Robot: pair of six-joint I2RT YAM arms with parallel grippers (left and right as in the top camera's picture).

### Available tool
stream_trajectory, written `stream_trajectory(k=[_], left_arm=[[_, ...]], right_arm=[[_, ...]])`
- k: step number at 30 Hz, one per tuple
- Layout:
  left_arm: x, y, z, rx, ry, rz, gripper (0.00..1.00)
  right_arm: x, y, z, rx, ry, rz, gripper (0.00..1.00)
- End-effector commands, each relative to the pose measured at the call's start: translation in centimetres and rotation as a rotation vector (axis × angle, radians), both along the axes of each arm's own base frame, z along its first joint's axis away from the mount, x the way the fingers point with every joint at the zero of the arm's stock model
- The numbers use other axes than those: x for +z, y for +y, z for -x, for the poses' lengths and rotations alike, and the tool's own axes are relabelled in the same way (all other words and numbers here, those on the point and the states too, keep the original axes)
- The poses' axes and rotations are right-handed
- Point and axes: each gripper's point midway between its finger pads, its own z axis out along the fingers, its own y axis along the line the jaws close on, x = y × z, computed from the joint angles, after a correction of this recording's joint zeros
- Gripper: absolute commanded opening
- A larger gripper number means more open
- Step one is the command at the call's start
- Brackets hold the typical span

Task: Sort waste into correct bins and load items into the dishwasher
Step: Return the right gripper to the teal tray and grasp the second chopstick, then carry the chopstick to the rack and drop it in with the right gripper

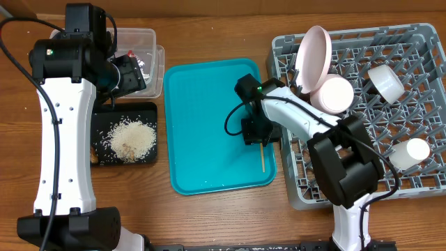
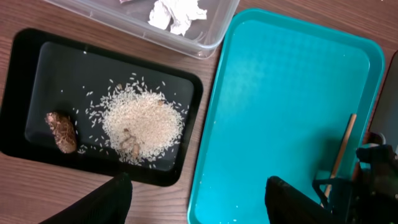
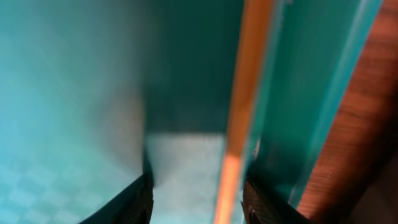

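One wooden chopstick (image 1: 262, 157) lies along the right edge of the teal tray (image 1: 202, 104). My right gripper (image 1: 255, 134) is low over it. In the right wrist view the blurred chopstick (image 3: 242, 106) runs between the open fingers of that gripper (image 3: 198, 200), closer to the right fingertip (image 3: 264, 202). My left gripper (image 2: 205, 202) hangs open and holds nothing, above the gap between the black tray (image 2: 25, 87) and the teal tray. Rice (image 2: 142, 121) and a brown lump (image 2: 62, 132) lie in the black tray. A white napkin (image 2: 177, 14) is in the clear tub (image 2: 211, 34).
The grey dish rack (image 1: 418, 42) at the right holds an upright plate (image 1: 313, 54), two bowls (image 1: 335, 94) (image 1: 385, 80) and a cup (image 1: 412, 152). A scrap of red wrapper (image 1: 144, 64) shows in the tub beside the left arm. Small white specks dot the teal tray (image 2: 280, 81).
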Motion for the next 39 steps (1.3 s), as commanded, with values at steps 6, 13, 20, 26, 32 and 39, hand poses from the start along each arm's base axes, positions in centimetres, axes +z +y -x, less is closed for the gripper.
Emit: stream_trajectory(k=[6, 13, 20, 26, 32, 39], left_arm=[[0.6, -0.2, 0.1, -0.011, -0.022, -0.009, 0.71], [0.6, -0.2, 0.1, -0.010, -0.021, -0.008, 0.71], [0.6, -0.2, 0.1, -0.010, -0.021, -0.008, 0.71], [0.6, -0.2, 0.1, -0.010, -0.021, -0.008, 0.72], [0.6, -0.2, 0.1, -0.010, -0.021, -0.008, 0.72], [0.6, -0.2, 0.1, -0.010, -0.021, -0.007, 0.74]], right_arm=[[-2.7, -0.3, 2.7, -0.015, 0.077, -0.033, 0.33], [-2.7, -0.3, 2.7, -0.019, 0.077, -0.032, 0.12], [-2.7, -0.3, 3.0, -0.020, 0.092, -0.034, 0.04], [-1.4, -0.2, 3.5, -0.042, 0.124, -0.035, 0.04], [5.4, 1.1, 0.6, 0.000, -0.038, -0.118, 0.04], [16.1, -1.8, -2.2, 0.064, -0.300, -0.177, 0.04]])
